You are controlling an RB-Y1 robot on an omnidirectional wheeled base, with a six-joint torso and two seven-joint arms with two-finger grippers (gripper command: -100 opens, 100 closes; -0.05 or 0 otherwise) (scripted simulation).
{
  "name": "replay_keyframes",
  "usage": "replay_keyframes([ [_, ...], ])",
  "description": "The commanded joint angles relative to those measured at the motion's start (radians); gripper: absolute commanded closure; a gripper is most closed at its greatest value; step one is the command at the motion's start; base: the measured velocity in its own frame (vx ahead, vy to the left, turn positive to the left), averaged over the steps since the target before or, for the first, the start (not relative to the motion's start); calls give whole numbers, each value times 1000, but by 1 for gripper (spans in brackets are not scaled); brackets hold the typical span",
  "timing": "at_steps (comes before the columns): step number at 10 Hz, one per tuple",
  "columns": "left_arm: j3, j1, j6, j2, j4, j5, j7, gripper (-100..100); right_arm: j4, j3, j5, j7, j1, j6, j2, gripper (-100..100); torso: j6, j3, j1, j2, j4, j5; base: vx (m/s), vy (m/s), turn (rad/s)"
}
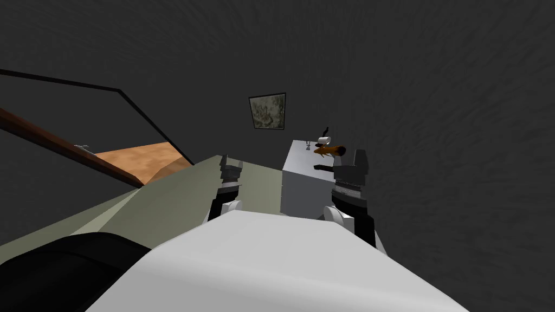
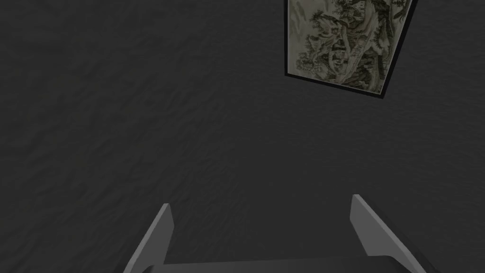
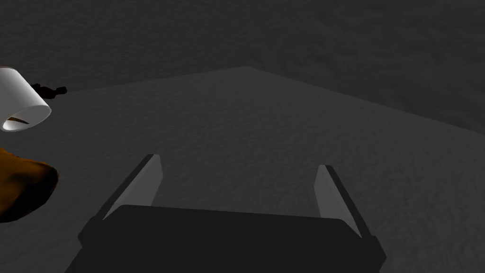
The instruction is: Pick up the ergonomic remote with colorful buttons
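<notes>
A white cabinet (image 1: 303, 187) stands just ahead on my right. On its top lie a white cylinder (image 1: 324, 140) (image 3: 26, 102), an orange-brown lump (image 1: 330, 150) (image 3: 23, 189) and, at the far edge, a small dark thing (image 1: 325, 131) (image 3: 47, 90), too small to tell whether it is the remote. My right gripper (image 1: 347, 160) (image 3: 239, 163) hovers open beside the cabinet's right side, apart from these things, nothing between its fingers. Over the floor to the cabinet's left, my left gripper (image 1: 230, 161) (image 2: 261, 201) is open and empty too.
Dark walls close in ahead and to the right, with a framed picture (image 1: 267, 111) up and to the left of the cabinet. An olive floor (image 1: 179, 189) runs off to the left towards a brown wooden surface (image 1: 141, 157). A black rounded shape (image 1: 65, 260) sits at the lower left.
</notes>
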Motion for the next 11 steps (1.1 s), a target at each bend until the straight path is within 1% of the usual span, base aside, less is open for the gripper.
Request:
replay_keyframes([
  [1, 0, 0, 0, 0, 0, 0, 0, 0, 7, -2, -3, 2, 4, -13, -41, -100, 0, 0, 0, 0, 0, 0, -22, 12, 29],
  [3, 0, 0, 0, 0, 0, 0, 0, 0, 23, -6, -9, 8, 11, -41, -102, -100, 0, 1, 1, 3, 1, 0, -58, 38, 52],
  [4, 0, 0, 0, 0, 0, 0, 0, 0, 23, -6, -9, 8, 11, -41, -115, -100, 0, 2, 3, 4, 1, 1, -53, 49, 15],
  [5, 0, 0, 0, 0, 0, 0, 0, 0, 35, -9, -12, 11, 16, -60, -153, -100, 0, 2, 3, 4, 1, 1, -49, 53, 38],
  [6, 0, 0, 0, 0, 0, 0, 0, 0, 50, -13, -16, 16, 21, -81, -182, -100, 0, 2, 3, 4, 1, 1, -83, 74, 82],
  [7, 0, 0, 0, 0, 0, 0, 0, 0, 50, -13, -16, 16, 21, -81, -208, -100, 0, 3, 4, 5, 1, 1, -63, 50, 26],
  [8, 0, 0, 0, 0, 0, 0, 0, 0, 67, -17, -19, 20, 27, -105, -240, -100, 0, 3, 3, 5, 1, 1, -58, 36, 54],
  [9, 0, 0, 0, 0, 0, 0, 0, 0, 67, -17, -19, 20, 27, -105, -261, -100, 0, 2, 2, 4, 1, 1, -53, 24, 31],
  [10, 0, 0, 0, 0, 0, 0, 0, 0, 86, -21, -22, 24, 32, -131, -295, -100, 0, 2, 1, 4, 1, 0, -63, 46, 71],
  [11, 0, 0, 0, 0, 0, 0, 0, 0, 86, -21, -22, 24, 32, -131, -317, -100, 0, 3, 2, 4, 1, 1, -51, 44, 25],
])
